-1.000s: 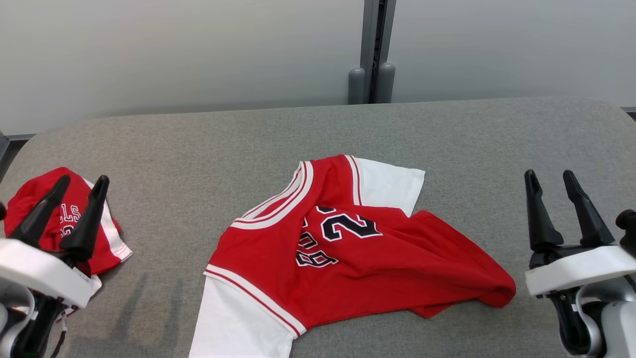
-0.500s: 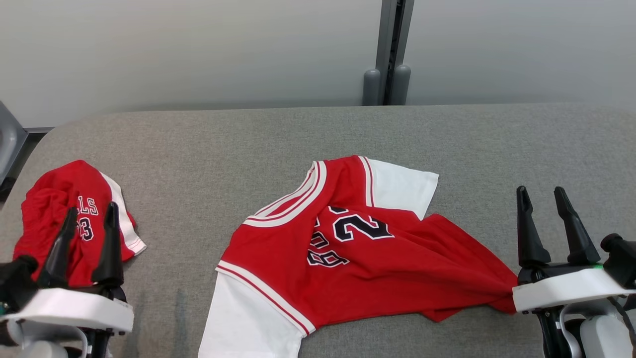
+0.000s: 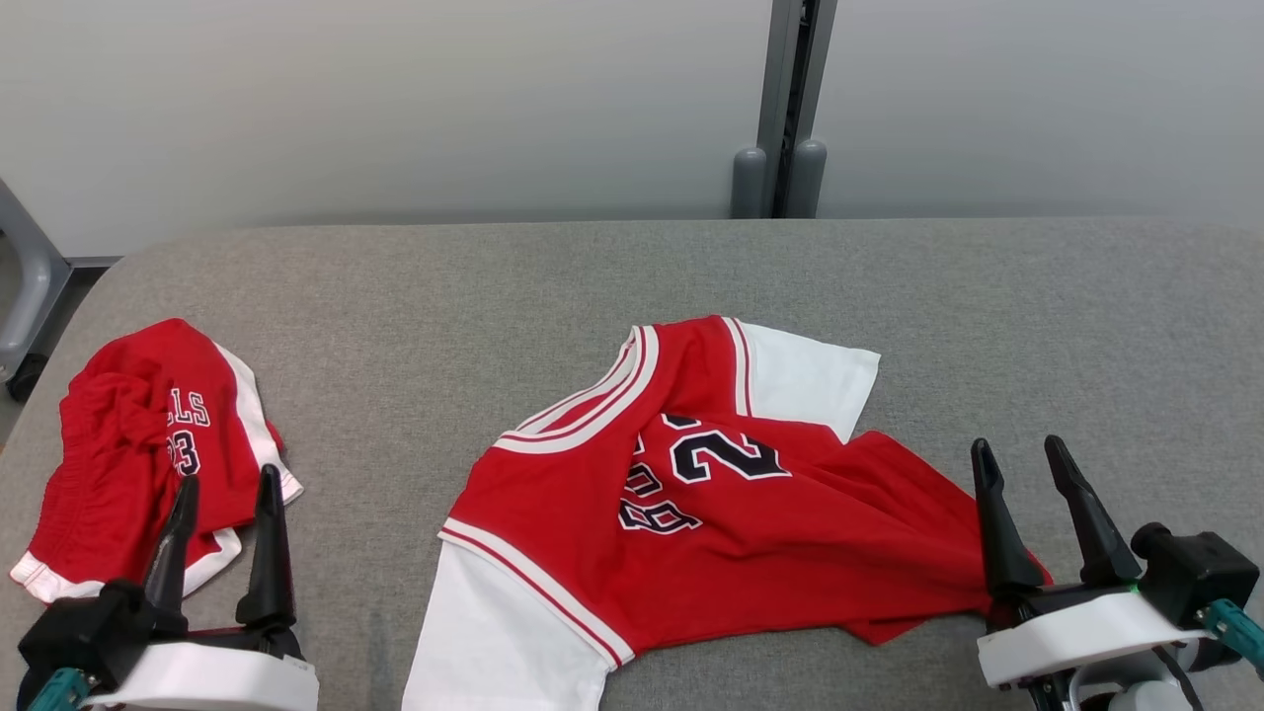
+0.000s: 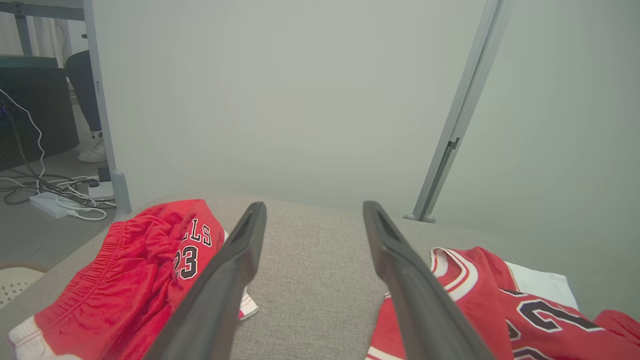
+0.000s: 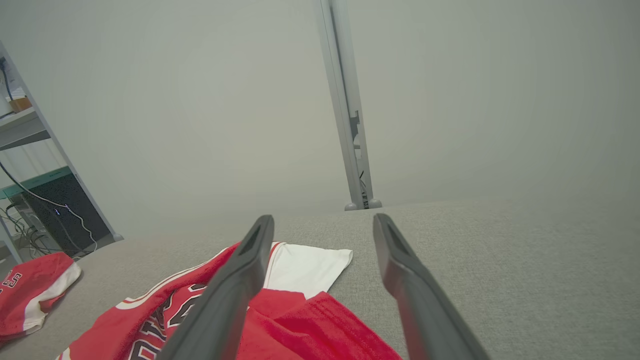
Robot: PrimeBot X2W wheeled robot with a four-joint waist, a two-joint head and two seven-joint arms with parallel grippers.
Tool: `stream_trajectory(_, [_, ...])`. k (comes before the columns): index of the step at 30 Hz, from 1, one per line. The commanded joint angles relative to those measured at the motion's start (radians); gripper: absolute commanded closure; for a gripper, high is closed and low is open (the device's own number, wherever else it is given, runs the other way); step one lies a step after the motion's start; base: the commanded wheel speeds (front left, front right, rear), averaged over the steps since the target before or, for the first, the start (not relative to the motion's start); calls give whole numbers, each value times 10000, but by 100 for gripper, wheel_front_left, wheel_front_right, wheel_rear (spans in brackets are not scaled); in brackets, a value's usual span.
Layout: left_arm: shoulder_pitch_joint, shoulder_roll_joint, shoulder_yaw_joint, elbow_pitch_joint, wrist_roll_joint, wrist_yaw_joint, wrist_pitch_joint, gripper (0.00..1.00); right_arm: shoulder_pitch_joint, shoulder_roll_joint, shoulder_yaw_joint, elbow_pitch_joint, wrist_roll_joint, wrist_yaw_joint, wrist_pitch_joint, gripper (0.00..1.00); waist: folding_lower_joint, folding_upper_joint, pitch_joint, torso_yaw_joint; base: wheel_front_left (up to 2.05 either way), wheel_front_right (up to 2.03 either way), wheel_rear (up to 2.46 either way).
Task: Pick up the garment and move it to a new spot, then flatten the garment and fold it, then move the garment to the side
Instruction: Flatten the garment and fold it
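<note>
both jaws wide, empty, left gripper (image 3: 228,476), right gripper (image 3: 1017,443), jersey (image 3: 750,523) between, left wrist view adds floor cables (image 4: 80,207)

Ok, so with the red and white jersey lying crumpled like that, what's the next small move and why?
Probably lower the right gripper onto the bunched red edge of the red and white basketball jersey and close. It and the left gripper are open and empty. The jersey lies crumpled on the grey fabric table, and that edge is the part closest to the right gripper.
</note>
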Motion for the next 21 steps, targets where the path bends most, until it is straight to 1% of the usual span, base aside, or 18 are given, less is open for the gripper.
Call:
stream_trajectory(1, [90, -111, 133, 109, 205, -166, -49, 0, 164, -23, -46, 13, -34, 3, -88, 0, 0, 0, -67, -3, 0, 0, 0])
stream_trajectory(5, [242, -547, 388, 465, 705, -572, -48, 0, 315, 8, -37, -99, -188, 3, -93, 0, 0, 0, -229, -55, 0, 0, 0])
stream_trajectory(10, [203, -939, 654, 762, 1171, -907, -48, 0, 397, 21, -24, -174, -308, 3, -88, 0, 0, 0, -347, -117, 0, 0, 0])
stream_trajectory(21, [113, -1406, 1077, 1134, 1750, -1378, -48, 0, 374, 34, -65, -56, -360, 3, -90, 0, 0, 0, -423, -146, 0, 0, 0])
